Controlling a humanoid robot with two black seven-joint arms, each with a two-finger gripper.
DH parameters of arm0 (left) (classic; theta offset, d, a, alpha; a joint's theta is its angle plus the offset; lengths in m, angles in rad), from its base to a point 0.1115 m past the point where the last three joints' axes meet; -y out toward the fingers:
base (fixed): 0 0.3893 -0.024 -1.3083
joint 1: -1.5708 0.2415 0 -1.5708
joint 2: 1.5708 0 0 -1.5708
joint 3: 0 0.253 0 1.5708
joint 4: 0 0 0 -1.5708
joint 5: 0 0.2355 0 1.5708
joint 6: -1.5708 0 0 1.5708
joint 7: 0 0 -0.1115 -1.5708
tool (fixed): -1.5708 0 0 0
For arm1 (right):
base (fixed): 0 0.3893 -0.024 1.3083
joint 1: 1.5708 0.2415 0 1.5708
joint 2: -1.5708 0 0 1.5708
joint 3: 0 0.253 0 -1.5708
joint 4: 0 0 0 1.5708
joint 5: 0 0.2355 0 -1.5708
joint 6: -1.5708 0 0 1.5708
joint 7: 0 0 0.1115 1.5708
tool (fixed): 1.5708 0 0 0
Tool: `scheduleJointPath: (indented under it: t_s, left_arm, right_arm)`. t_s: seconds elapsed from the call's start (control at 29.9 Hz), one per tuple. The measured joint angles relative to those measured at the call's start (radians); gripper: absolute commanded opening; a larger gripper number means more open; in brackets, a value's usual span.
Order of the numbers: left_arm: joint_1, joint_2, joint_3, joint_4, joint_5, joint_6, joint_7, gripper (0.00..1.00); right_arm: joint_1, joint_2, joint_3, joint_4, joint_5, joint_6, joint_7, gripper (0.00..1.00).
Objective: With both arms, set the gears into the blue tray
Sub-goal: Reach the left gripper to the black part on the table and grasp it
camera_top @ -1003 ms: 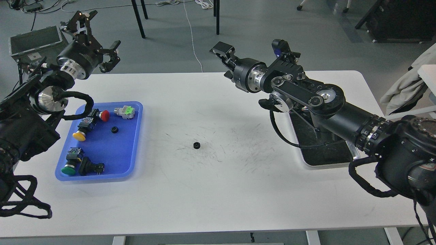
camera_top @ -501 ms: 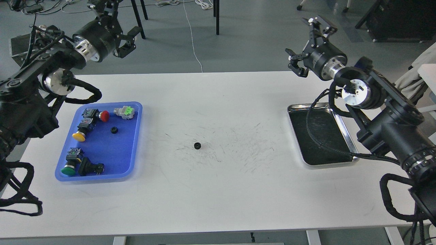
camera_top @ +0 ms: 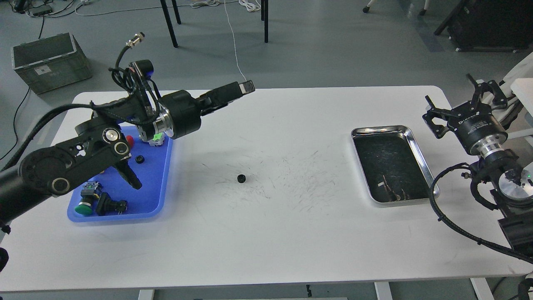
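One gear (camera_top: 240, 178) lies loose on the white table (camera_top: 266, 241) near its middle, well apart from the blue tray (camera_top: 160, 175), where another gear (camera_top: 140, 158) already sits among the push-button switches (camera_top: 102, 204); I judge the step in hand is fetching that loose one, which calls for bringing my left gripper (camera_top: 243, 87) down over it. That claw hangs above the far table with its fingers spread wide and nothing visible between them. At the far right edge my right gripper (camera_top: 468, 102) is spread wide and empty, beyond the silver tray (camera_top: 420, 158).

Left pincer (camera_top: 239, 89) fingers spread, right pincer (camera_top: 466, 98) fingers spread
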Motion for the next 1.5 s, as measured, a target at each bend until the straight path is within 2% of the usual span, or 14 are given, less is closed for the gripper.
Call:
scheduleJointPath:
  t_s: [0.23, 0.33, 0.43, 0.77, 1.04, 1.2, 1.3, 1.37, 1.4, 1.44, 1.5]
  left_arm:
    - [0.15, -0.032, 0.031, 0.012, 0.484, 0.147, 0.01, 0.97]
    - [0.203, -0.052, 0.057, 0.032, 0.614, 0.219, 0.024, 0.96]
    - [0.224, -0.089, 0.081, 0.059, 0.7, 0.252, 0.039, 0.96]
    - [0.228, -0.217, 0.094, 0.238, 0.785, 0.294, 0.043, 0.94]
    - [0.228, -0.253, 0.118, 0.354, 0.786, 0.353, 0.041, 0.85]
    - [0.227, -0.274, 0.12, 0.39, 0.786, 0.358, 0.04, 0.67]
    - [0.227, -0.282, 0.12, 0.401, 0.786, 0.359, 0.04, 0.45]
    - [0.226, -0.284, 0.121, 0.404, 0.786, 0.359, 0.041, 0.34]
    - [0.226, -0.284, 0.122, 0.404, 0.786, 0.359, 0.041, 0.19]
    - [0.226, -0.284, 0.122, 0.405, 0.786, 0.359, 0.041, 0.1]
    - [0.226, -0.284, 0.123, 0.405, 0.786, 0.358, 0.041, 0.07]
  right_arm:
    - [-0.038, 0.003, 0.0, 0.01, 0.004, 0.004, 0.014, 0.96]
    - [-0.039, 0.003, -0.01, 0.017, 0.003, 0.004, 0.014, 0.96]
    - [-0.035, 0.005, -0.02, 0.036, 0.001, 0.004, 0.014, 0.96]
    - [-0.026, 0.025, -0.031, 0.057, -0.002, 0.004, 0.014, 0.96]
    - [-0.027, 0.025, -0.03, 0.057, -0.002, 0.004, 0.014, 0.96]
    - [-0.027, 0.025, -0.029, 0.057, -0.002, 0.004, 0.016, 0.96]
    - [-0.027, 0.025, -0.029, 0.057, -0.002, 0.004, 0.016, 0.96]
    - [-0.027, 0.025, -0.029, 0.057, -0.002, 0.004, 0.016, 0.96]
    - [-0.027, 0.025, -0.029, 0.057, -0.002, 0.004, 0.016, 0.96]
    - [-0.027, 0.025, -0.029, 0.057, -0.002, 0.004, 0.016, 0.96]
    - [-0.027, 0.025, -0.029, 0.057, -0.002, 0.004, 0.016, 0.96]
